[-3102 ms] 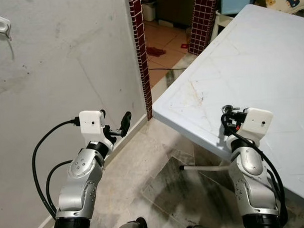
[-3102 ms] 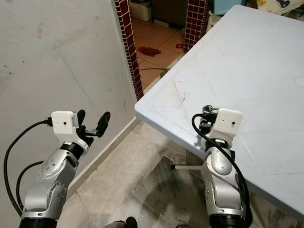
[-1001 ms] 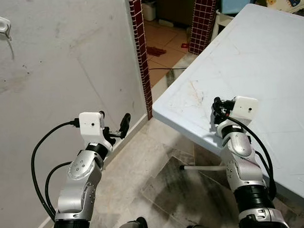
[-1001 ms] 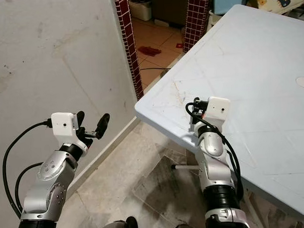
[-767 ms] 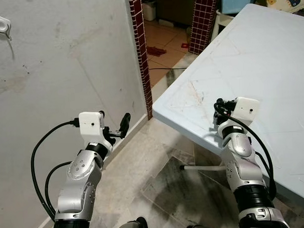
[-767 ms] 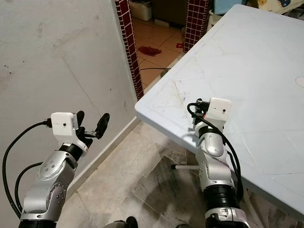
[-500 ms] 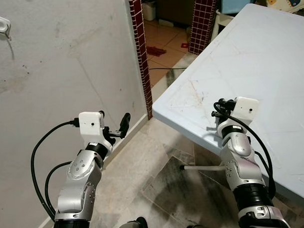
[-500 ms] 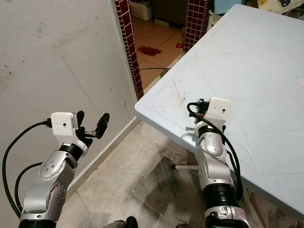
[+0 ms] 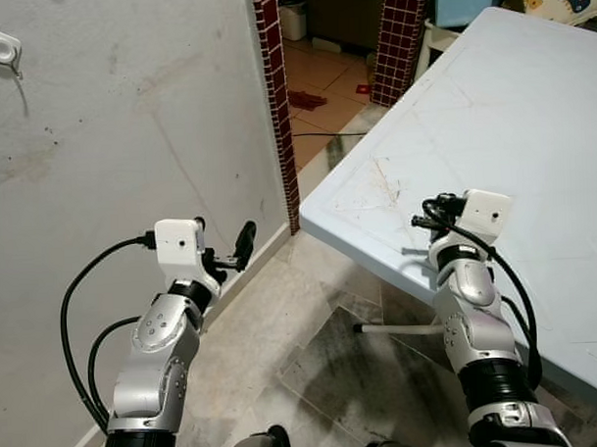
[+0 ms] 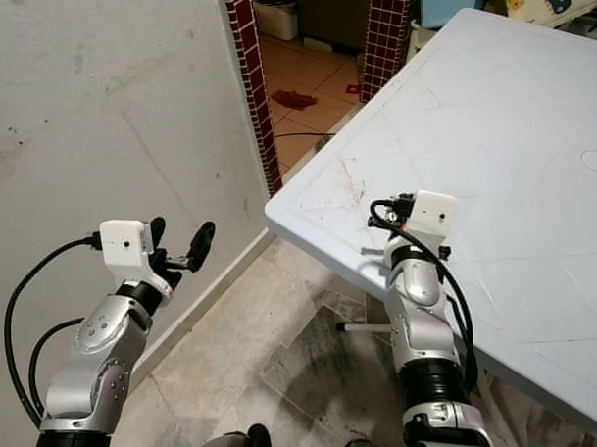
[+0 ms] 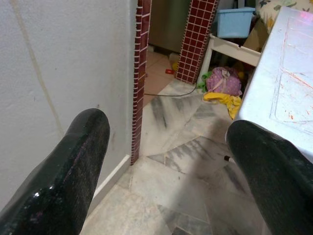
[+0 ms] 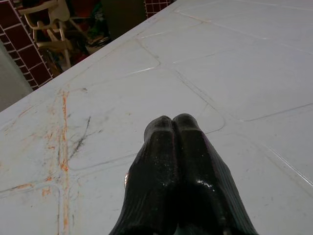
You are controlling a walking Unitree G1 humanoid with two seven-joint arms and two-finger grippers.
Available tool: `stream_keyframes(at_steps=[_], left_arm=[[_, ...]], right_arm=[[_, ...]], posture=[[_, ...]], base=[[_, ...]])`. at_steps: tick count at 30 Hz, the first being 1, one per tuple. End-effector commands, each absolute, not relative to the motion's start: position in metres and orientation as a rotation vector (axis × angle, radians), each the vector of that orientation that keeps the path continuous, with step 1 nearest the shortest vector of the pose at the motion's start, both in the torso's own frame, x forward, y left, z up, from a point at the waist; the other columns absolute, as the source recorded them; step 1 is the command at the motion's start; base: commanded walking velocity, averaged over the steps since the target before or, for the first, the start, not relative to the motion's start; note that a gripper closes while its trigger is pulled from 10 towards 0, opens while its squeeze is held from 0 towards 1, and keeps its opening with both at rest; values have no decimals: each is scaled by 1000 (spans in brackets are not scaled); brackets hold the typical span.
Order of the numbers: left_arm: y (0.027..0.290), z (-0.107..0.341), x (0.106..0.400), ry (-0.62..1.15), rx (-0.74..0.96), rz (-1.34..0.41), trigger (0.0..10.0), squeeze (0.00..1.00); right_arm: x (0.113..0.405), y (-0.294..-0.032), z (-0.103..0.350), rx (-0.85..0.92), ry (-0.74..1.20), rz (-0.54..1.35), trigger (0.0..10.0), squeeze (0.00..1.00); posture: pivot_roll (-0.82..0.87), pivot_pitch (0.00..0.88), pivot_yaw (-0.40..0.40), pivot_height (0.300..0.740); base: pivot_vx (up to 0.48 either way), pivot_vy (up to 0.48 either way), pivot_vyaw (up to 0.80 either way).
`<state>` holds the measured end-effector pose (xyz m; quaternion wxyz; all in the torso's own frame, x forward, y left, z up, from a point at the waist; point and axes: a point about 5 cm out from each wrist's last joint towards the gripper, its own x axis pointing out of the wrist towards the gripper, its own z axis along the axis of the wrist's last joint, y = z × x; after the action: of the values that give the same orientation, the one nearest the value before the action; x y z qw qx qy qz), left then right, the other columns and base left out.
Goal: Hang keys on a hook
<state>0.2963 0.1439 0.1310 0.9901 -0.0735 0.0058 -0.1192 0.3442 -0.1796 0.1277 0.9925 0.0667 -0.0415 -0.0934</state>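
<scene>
Broadly, the rough grey plaster wall takes up the robot's left side, ending at a dark red tiled doorway post. The scratched white plastic table lies to its right. The silver left arm holds the left tool near the wall, low down, its two black fingers spread wide with nothing between them. The right tool hovers low over the table's near corner, fingers pressed flat together. I cannot tell whether anything is pinched between them. The small white wall hook sits high on the wall, well apart from both tools.

The metal keys themselves cannot be made out. A tiny pale glint beside the right fingers may be part of them. Keys are probably light, hard and slippery, and dangle loosely, so the ring is likely the best place to hold them.
</scene>
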Motion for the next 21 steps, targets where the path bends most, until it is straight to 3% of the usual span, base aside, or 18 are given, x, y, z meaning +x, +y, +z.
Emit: stream_keyframes(at_steps=[1,9,14,21], left_arm=[[149,132,296,9,-133,-222,10000,0],[148,132,297,5,-136,-220,10000,0],[146,131,298,4,-141,-220,10000,0],[143,131,301,-2,-148,-227,10000,0]], right_arm=[[345,-180,124,140,-67,-193,0,0],[344,-189,139,112,-138,-185,0,0],[339,-206,166,15,-249,-190,0,0],[332,-209,183,-106,-317,-140,0,0]], posture=[[6,164,98,740],[-1,159,93,740],[-16,153,92,740],[-34,149,94,740]], base=[[0,0,0],[0,0,0],[0,0,0],[0,0,0]])
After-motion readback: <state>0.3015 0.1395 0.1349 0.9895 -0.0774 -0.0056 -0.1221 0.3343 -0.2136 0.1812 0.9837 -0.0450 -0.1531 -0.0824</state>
